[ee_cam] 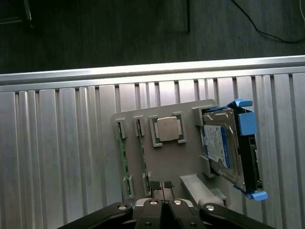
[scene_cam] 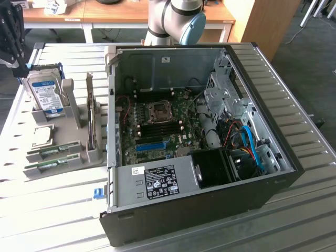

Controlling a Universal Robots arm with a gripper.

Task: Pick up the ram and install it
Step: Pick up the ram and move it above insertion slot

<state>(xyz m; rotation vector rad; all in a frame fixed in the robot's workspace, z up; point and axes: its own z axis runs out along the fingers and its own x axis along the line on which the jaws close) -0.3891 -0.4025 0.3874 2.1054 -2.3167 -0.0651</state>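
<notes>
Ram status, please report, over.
Gripper shut, empty, above the parts holder. Ram sticks both seated in holder, untouched. Hard drive stands at holder's other end.

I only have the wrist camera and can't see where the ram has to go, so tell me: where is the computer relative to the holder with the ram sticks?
Observer: The computer case lies on the table just to the exterior view's right of the holder that carries the two ram sticks. Its open side faces up.
Operator: And where on the board would the sticks go?
Observer: A row of dark long slots, probably the memory slots, lies between the processor socket and the bright-blue slot strip.
</notes>
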